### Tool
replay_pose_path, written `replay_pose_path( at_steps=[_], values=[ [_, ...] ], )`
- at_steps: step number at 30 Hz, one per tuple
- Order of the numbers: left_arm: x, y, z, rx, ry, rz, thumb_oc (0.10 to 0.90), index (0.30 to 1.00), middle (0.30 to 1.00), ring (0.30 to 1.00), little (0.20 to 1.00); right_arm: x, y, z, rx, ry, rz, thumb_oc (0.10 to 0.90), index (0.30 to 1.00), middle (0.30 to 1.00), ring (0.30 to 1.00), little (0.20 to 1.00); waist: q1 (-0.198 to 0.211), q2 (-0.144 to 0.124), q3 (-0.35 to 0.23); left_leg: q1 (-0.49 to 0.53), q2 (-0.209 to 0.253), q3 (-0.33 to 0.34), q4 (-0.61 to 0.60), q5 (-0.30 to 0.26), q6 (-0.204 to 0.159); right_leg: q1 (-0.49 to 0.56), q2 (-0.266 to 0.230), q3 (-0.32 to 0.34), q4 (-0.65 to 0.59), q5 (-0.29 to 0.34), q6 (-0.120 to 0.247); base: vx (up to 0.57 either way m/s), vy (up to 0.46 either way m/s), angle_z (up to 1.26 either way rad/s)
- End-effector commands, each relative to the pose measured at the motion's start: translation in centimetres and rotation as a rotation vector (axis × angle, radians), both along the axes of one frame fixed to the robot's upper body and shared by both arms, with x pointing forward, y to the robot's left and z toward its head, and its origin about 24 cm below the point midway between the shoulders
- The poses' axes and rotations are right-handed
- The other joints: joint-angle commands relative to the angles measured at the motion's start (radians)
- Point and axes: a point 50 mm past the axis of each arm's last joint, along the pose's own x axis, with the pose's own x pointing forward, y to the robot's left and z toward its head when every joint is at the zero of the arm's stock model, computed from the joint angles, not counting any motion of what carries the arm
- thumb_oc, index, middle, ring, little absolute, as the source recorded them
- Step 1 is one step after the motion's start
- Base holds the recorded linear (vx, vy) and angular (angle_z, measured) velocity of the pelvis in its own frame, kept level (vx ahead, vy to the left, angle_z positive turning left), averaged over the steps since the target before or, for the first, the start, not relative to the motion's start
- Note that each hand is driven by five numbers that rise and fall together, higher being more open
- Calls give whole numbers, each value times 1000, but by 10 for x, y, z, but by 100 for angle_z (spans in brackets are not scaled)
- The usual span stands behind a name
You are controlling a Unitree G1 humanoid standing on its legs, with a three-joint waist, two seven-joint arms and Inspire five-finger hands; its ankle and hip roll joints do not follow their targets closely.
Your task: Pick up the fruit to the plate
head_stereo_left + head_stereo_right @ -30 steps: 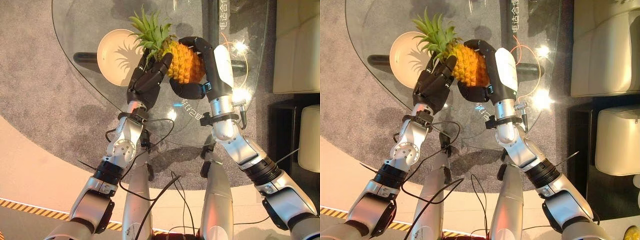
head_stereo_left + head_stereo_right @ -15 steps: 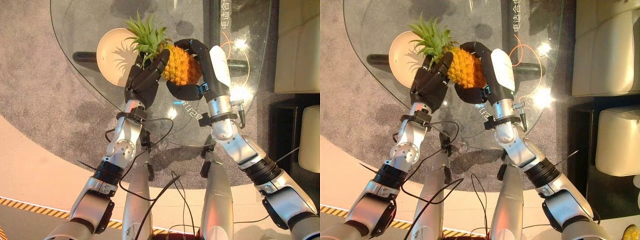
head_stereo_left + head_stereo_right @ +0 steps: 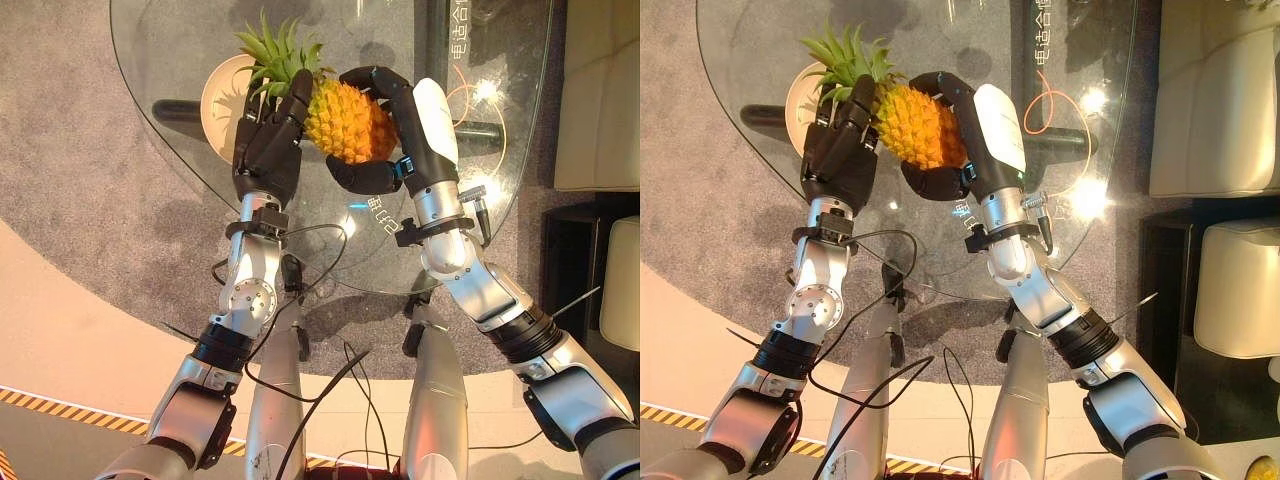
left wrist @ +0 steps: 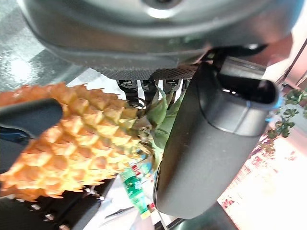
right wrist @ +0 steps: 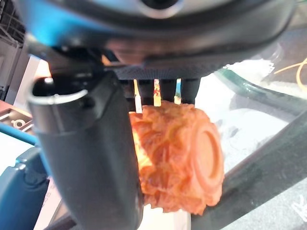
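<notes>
Both hands held the pineapple [image 3: 345, 122] above the glass table [image 3: 500, 120], its orange scaly body between them and its green crown over the cream plate [image 3: 218, 100]. The left hand [image 3: 268, 150] laid straight fingers against the leafy end; the right hand [image 3: 385, 130] curled fingers and thumb around the body. Since a second earlier, the fruit had shifted closer to the plate. The right wrist view showed its flat round base.

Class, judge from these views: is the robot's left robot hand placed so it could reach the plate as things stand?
Probably yes. The left robot hand sits right beside the plate, but it is pressed against the pineapple, which the right robot hand grips, so it is occupied.
</notes>
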Motion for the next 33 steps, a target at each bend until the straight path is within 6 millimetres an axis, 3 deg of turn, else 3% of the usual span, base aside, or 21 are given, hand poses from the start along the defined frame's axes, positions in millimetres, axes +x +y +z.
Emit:
replay_pose_path(
  at_steps=[1,17,18,20,21,33],
  values=[
    [-27,-7,68,-22,-347,-47,800,900,900,900,900,-51,37,67,-31,-363,308,100,300,300,300,200,4,-1,-19,-21,40,-39,96,-68,-35,47,-35,-20,-117,96,43,0,0,0],
    [-26,-11,68,19,-346,-79,800,900,900,900,900,-60,46,72,-103,-387,391,100,300,300,300,200,8,2,-19,-19,37,-42,98,-67,-34,52,-36,-21,-118,97,45,0,0,0],
    [-26,-12,68,25,-353,-87,622,747,747,747,722,-61,47,72,-107,-390,397,100,300,300,300,200,8,1,-19,-20,38,-42,98,-67,-34,52,-36,-21,-119,98,45,0,0,0],
    [-26,-12,69,33,-364,-93,147,340,340,340,247,-62,46,73,-111,-394,405,100,300,300,300,200,8,1,-19,-21,38,-43,97,-66,-34,51,-36,-21,-120,98,45,0,0,0],
    [-27,-13,69,38,-375,-102,100,300,300,300,200,-62,47,72,-114,-395,411,100,300,300,300,200,8,1,-19,-21,38,-43,97,-67,-35,52,-36,-21,-120,98,45,0,0,0],
    [-31,-4,77,25,-461,-18,100,300,300,300,200,-62,48,71,-110,-388,417,100,300,300,300,200,8,-2,-19,-18,38,-43,97,-67,-36,54,-35,-22,-119,96,45,0,0,0]
  ],
)
